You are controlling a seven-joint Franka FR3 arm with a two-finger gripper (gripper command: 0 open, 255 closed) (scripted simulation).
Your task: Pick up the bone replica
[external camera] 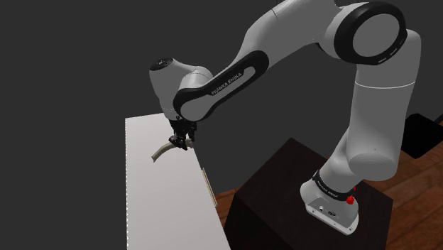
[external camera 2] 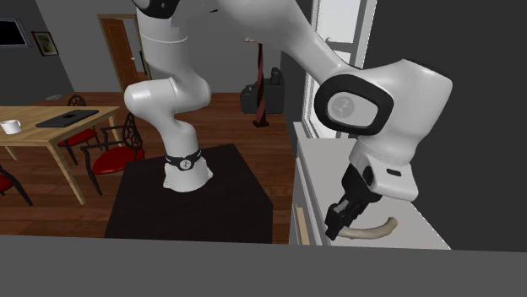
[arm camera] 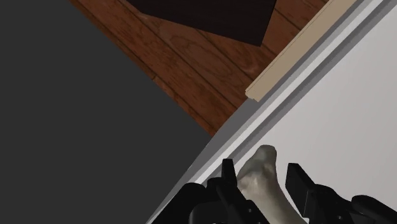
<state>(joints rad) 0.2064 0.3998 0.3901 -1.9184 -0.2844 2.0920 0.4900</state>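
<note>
A pale, curved bone replica (external camera: 161, 150) lies low over the white countertop (external camera: 163, 206), and whether it touches the surface I cannot tell. My gripper (external camera: 179, 140) is open around one end of it, near the counter's edge. In the second exterior view the bone replica (external camera 2: 373, 230) sticks out from the gripper (external camera 2: 339, 224) toward that view's right. In the wrist view the bone replica's knobby end (arm camera: 259, 167) sits between the two open black fingers (arm camera: 228, 175).
A beige handle strip (external camera: 209, 187) runs along the counter's front edge. The dark stand (external camera: 284, 199) sits beside it on a wooden floor. A grey wall backs the counter. A dining table (external camera 2: 51, 126) with red chairs stands far off.
</note>
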